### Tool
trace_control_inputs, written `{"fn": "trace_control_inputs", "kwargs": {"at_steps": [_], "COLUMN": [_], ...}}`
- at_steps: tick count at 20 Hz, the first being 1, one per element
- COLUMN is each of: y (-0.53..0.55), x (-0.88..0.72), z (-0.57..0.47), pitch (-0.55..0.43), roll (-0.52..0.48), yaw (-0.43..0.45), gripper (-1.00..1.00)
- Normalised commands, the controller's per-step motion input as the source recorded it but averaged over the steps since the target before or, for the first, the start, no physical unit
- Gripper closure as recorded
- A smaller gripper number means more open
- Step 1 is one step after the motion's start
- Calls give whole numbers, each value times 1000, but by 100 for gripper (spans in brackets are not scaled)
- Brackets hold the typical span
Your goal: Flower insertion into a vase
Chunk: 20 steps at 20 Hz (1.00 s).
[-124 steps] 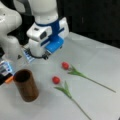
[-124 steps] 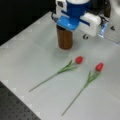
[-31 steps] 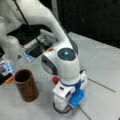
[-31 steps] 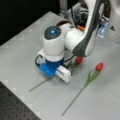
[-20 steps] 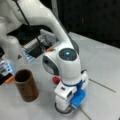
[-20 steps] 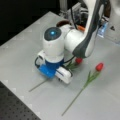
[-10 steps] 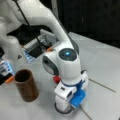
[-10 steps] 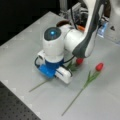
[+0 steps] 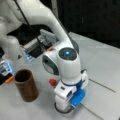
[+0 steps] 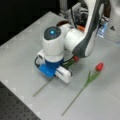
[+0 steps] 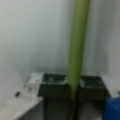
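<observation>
While the arm is bent low over the tabletop (image 10: 22,50), its pincer (image 11: 73,86) sits at the surface with the pads either side of a green stem (image 11: 77,42), apparently clenched on it, as the wrist view shows. That stem belongs to the flower (image 10: 75,58) whose red bud peeks out beside the wrist near the centre of a front view. A second flower (image 10: 99,66) lies free at the right of that frame. The vase (image 9: 25,85) stands upright and empty at lower left in a front view, apart from the pincer. The stem looks thin, light and bendable, so mid-stem is the sensible hold; the bud seems soft and crushable.
</observation>
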Motion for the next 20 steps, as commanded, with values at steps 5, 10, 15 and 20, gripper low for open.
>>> {"fn": "trace_control_inputs", "kwargs": {"at_steps": [5, 10, 15, 20], "y": [77, 98, 145, 155], "x": [-143, -155, -231, -298], "z": [274, 234, 256, 237], "pitch": [31, -39, -116, -87], "roll": [-8, -8, -2, 1], "yaw": [-58, -136, -145, -129], "gripper": [100, 100, 100, 100]}}
